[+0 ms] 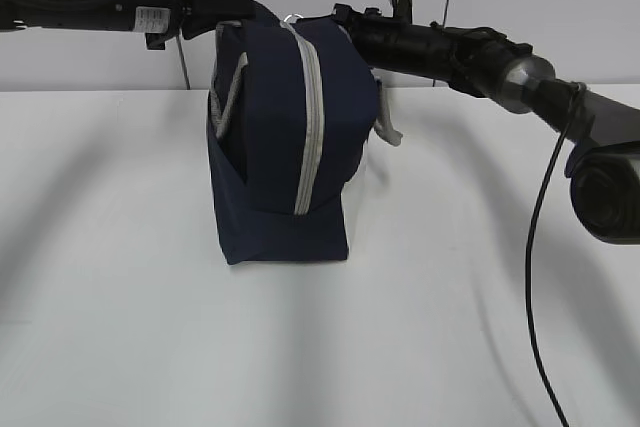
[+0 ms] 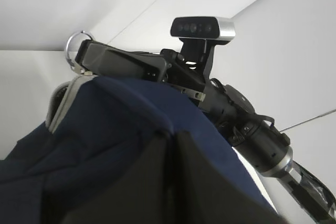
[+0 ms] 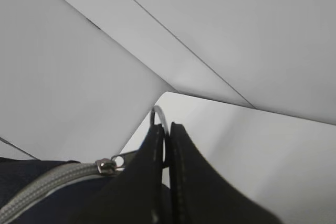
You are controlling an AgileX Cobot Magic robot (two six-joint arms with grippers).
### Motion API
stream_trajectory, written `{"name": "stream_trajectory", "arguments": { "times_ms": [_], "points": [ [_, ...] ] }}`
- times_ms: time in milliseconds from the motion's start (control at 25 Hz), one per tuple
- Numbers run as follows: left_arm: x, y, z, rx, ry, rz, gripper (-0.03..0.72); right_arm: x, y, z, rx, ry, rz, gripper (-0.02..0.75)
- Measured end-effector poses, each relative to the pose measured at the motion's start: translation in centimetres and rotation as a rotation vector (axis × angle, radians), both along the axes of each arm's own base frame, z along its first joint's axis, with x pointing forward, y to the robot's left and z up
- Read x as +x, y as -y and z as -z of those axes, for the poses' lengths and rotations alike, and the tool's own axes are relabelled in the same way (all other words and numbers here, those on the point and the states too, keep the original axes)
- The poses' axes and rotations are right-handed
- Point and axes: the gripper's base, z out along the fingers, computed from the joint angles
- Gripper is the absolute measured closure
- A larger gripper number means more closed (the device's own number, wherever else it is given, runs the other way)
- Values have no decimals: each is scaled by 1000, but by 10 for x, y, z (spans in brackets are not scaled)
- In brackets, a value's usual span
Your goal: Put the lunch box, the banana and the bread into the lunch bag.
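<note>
White table [image 1: 120,327], one lunch bag [image 1: 270,147], two hands gripping it

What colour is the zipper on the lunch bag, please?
Light grey zipper against navy lunch bag; exterior view.

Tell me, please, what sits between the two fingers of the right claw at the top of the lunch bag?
The right wrist view shows the zipper's ring pull pinched between the right claw fingers, above the lunch bag.
</note>
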Motion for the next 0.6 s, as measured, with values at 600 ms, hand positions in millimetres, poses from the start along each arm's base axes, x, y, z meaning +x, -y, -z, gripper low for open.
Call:
{"name": "stream_trajectory", "arguments": {
  "times_ms": [600],
  "points": [
    [3,-4,0,62,-64,-68,673,-2,4,0,77,43,-35,754]
  ]
}}
